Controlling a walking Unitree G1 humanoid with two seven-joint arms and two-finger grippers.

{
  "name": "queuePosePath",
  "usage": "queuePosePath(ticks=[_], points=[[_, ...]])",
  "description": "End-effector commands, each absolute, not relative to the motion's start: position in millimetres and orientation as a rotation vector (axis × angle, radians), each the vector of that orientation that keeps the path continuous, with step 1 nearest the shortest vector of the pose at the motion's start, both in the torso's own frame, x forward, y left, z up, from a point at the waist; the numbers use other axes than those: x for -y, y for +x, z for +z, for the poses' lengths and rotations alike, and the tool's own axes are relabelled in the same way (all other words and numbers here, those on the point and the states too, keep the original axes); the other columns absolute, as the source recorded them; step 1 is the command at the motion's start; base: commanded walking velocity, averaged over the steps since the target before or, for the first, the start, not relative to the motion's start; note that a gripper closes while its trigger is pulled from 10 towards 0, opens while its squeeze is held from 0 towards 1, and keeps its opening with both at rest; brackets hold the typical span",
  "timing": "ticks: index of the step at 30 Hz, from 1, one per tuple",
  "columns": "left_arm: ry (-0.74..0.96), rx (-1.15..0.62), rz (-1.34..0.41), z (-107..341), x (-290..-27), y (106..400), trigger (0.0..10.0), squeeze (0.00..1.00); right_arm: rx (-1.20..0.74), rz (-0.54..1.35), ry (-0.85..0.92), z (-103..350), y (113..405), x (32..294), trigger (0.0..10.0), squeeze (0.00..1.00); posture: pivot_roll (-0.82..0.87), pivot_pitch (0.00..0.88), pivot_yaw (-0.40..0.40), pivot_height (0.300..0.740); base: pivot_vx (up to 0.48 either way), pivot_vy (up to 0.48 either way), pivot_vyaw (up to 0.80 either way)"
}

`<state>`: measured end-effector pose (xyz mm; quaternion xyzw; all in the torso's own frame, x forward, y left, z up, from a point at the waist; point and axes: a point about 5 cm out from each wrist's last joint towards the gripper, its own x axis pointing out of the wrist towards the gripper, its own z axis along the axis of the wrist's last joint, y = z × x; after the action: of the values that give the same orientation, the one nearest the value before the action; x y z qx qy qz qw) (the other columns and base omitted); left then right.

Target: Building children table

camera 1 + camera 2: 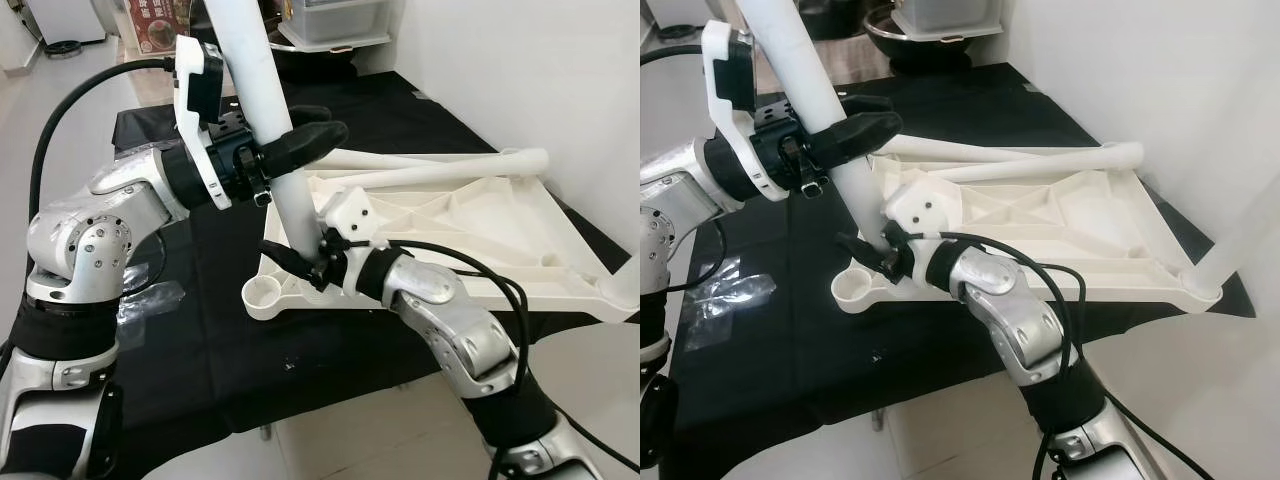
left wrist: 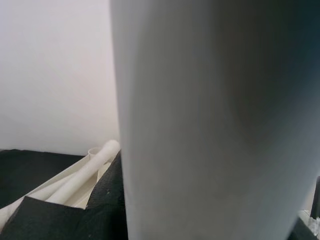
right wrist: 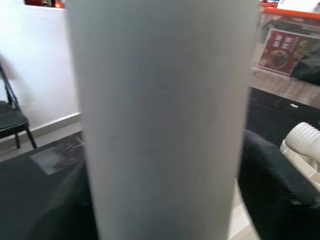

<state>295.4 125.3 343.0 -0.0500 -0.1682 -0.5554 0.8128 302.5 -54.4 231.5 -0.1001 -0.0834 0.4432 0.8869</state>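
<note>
Together we hold the white table leg (image 1: 262,95) tilted over the near corner of the upturned tabletop (image 1: 470,235): left gripper (image 1: 300,140) clamped high on it, right gripper (image 1: 300,262) clamped near its base.

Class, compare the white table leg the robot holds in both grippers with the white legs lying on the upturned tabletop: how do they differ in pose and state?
The held leg stands steeply upright, slightly tilted; the loose legs lie flat across the upturned tabletop. The held leg is clamped by the left gripper higher up and the right gripper near its base; the loose legs are untouched. Both are plain white tubes.
</note>
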Motion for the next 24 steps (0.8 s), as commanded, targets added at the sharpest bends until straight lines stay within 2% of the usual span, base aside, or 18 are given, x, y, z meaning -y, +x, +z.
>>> queuePosePath(ticks=[1, 3, 4, 5, 6, 11, 19, 20, 21, 24], points=[[-0.108, 0.347, -1.29, 340.2, -112.1, 286.5, 0.0, 0.0, 0.176, 0.912, -0.213, 234.6, 304.9, 45.8, 10.0, 1.0, -0.04, 0.058, -0.012, 0.74, 0.0, 0.0, 0.0], [-0.111, 0.344, -1.304, 337.9, -107.3, 284.4, 0.0, 0.0, 0.179, 0.905, -0.196, 238.2, 306.8, 38.3, 10.0, 1.0, -0.04, 0.057, -0.01, 0.74, 0.0, 0.0, 0.0], [-0.114, 0.342, -1.311, 337.2, -105.5, 283.6, 0.0, 0.0, 0.179, 0.905, -0.191, 239.4, 307.2, 35.2, 10.0, 0.51, -0.04, 0.058, -0.01, 0.74, 0.0, 0.0, 0.0], [-0.116, 0.341, -1.314, 337.0, -104.7, 283.4, 0.0, 0.0, 0.178, 0.905, -0.19, 239.9, 307.5, 33.4, 10.0, 0.51, -0.04, 0.058, -0.01, 0.74, 0.0, 0.0, 0.0], [-0.116, 0.34, -1.322, 336.3, -103.6, 282.6, 0.0, 0.0, 0.172, 0.922, -0.2, 238.9, 306.2, 30.0, 10.0, 0.0, -0.03, 0.053, -0.01, 0.74, 0.0, 0.0, 0.0], [-0.119, 0.333, -1.346, 335.6, -96.7, 281.3, 0.0, 0.0, 0.136, 0.976, -0.272, 231.9, 300.7, 13.9, 10.0, 0.0, -0.04, 0.054, -0.012, 0.74, 0.0, 0.0, 0.0], [-0.12, 0.332, -1.36, 334.9, -90.7, 280.9, 0.0, 0.0, 0.111, 0.984, -0.307, 228.3, 298.2, 5.3, 10.0, 0.0, -0.04, 0.052, -0.012, 0.74, 0.0, 0.0, 0.0], [-0.119, 0.331, -1.362, 334.7, -90.2, 280.9, 0.0, 0.0, 0.102, 0.986, -0.31, 227.1, 298.1, 5.0, 9.2, 0.0, -0.04, 0.049, -0.008, 0.74, 0.0, 0.0, 0.0], [-0.118, 0.331, -1.363, 334.8, -90.0, 281.2, 0.0, 0.0, 0.091, 0.982, -0.309, 225.5, 298.5, 5.5, 0.0, 0.0, -0.04, 0.053, -0.004, 0.74, 0.0, 0.0, 0.0], [-0.118, 0.331, -1.366, 335.4, -89.9, 281.6, 0.0, 0.0, 0.08, 0.976, -0.307, 223.9, 299.1, 6.2, 0.0, 0.0, -0.04, 0.055, -0.004, 0.74, 0.0, 0.0, 0.0]])
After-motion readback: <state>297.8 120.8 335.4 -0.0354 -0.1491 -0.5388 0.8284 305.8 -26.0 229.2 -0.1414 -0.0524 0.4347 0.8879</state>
